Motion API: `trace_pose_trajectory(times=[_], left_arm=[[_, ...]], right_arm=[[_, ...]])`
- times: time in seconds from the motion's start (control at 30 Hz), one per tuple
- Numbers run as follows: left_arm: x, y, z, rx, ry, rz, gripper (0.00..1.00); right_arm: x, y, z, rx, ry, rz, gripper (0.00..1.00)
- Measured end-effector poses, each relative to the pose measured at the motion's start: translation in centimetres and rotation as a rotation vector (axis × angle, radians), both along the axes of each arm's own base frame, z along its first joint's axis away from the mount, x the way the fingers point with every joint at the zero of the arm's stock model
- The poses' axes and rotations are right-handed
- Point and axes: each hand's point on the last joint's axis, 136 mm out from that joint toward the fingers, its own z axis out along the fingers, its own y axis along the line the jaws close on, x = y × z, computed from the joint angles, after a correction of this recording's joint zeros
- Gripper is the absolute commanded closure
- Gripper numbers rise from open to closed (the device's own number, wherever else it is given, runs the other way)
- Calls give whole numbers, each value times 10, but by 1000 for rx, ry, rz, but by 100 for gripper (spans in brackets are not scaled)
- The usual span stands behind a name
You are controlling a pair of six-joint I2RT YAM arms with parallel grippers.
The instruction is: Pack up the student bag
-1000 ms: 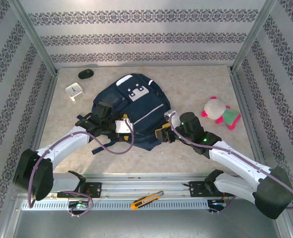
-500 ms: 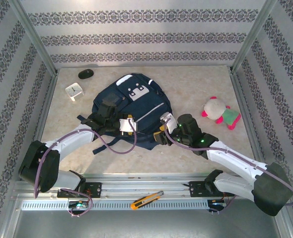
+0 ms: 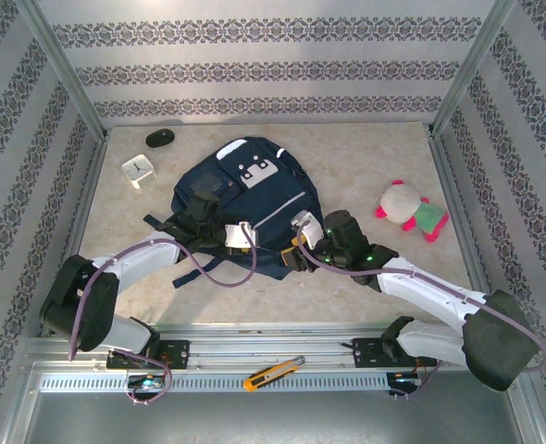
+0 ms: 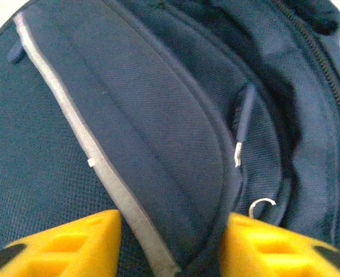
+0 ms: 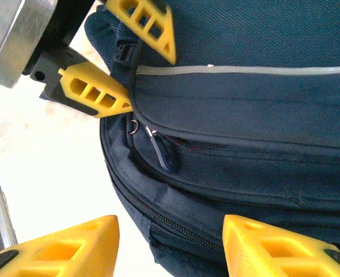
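Dark navy student bag lying flat at the middle of the bench.
Its grey-white patch end points toward 12 o'clock, and a thin light stripe crosses the front.

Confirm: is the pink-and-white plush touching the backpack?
Apart. The top external view shows a stretch of bare table between the plush and the right edge of the student bag.

My left pincer has edged further onto the large dark navy fabric backpack, jaws narrowing round its grey-edged flap. My right pincer slid leftward.
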Motion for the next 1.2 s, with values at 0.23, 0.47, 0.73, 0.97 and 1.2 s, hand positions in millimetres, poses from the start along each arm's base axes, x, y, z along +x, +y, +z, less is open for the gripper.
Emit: trace_pose_trajectory(times=[0.23,0.47,0.73,0.97,1.2], left_arm=[[-1,-8,22,-92,47,41,99],[-4,-13,33,-162,108,81,99],[-2,-10,34,-188,146,117,99],[0,-9,36,-203,156,136,100],[4,-7,38,-216,154,142,100]], right_arm=[[3,4,0,-21,-27,30,51],[20,27,0,-26,-3,48,53],[25,47,-10,-26,51,65,73],[27,47,-11,-26,64,46,100],[31,29,0,-8,35,3,100]])
